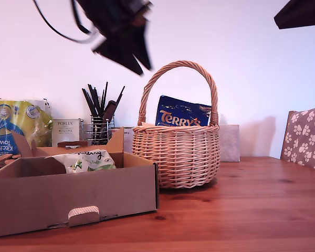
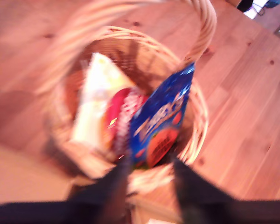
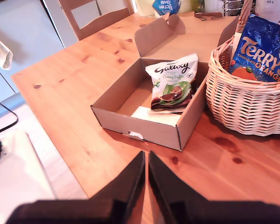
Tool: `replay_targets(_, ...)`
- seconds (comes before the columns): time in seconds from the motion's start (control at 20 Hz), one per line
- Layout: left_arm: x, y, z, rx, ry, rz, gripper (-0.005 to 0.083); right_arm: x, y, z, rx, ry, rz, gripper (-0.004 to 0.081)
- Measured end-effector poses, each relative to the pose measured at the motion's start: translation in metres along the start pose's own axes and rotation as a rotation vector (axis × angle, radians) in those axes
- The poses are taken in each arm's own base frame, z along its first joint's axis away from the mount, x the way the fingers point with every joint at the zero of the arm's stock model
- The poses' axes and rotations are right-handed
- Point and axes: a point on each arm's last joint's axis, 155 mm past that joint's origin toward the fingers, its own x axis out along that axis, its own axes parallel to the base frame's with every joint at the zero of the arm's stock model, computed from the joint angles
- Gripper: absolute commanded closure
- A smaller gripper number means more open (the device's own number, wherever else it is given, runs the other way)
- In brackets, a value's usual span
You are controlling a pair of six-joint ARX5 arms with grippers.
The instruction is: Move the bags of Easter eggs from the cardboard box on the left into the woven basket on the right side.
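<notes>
A home dining room is being shown: pine table (image 1: 262, 210), paw-print chair (image 1: 306, 137) at three o'clock, kitchen towel pack (image 1: 10, 128) at nine.

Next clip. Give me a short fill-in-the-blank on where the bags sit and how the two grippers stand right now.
1. The blue Terry's bag stands in the woven ____.
2. The white-green Galaxy bag lies in the cardboard ____.
3. My first gripper, above the woven basket, is ____ and holds nothing.
4. My second gripper, over the wooden table in front of the cardboard box, is ____.

Missing words: basket; box; open; shut
</notes>
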Motion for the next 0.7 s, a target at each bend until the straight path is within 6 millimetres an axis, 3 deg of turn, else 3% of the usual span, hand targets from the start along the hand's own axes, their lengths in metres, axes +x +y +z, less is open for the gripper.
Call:
replay_targets(0.3,-0.003,0.026,-0.011,-0.022,-0.014,-0.028,0.0797,0.008,-0.01,-0.009,0.024,0.046,-0.032,0.0783)
replay_targets(0.5,0.02,0.04,-0.052,-0.06,0.007,-0.016,0.0797,0.009,-0.021,-0.012,0.033,0.057,-0.082,0.0783)
replay_targets(0.6,0.018,0.038,-0.073,-0.065,-0.015,-0.003,0.0797,0.008,-0.024,-0.011,0.038,0.055,-0.095,0.0783)
replay_targets(0.7,0.003,0.035,-0.09,-0.079,-0.098,0.031,0.0797,0.007,-0.028,-0.011,0.043,0.052,-0.108,0.0783)
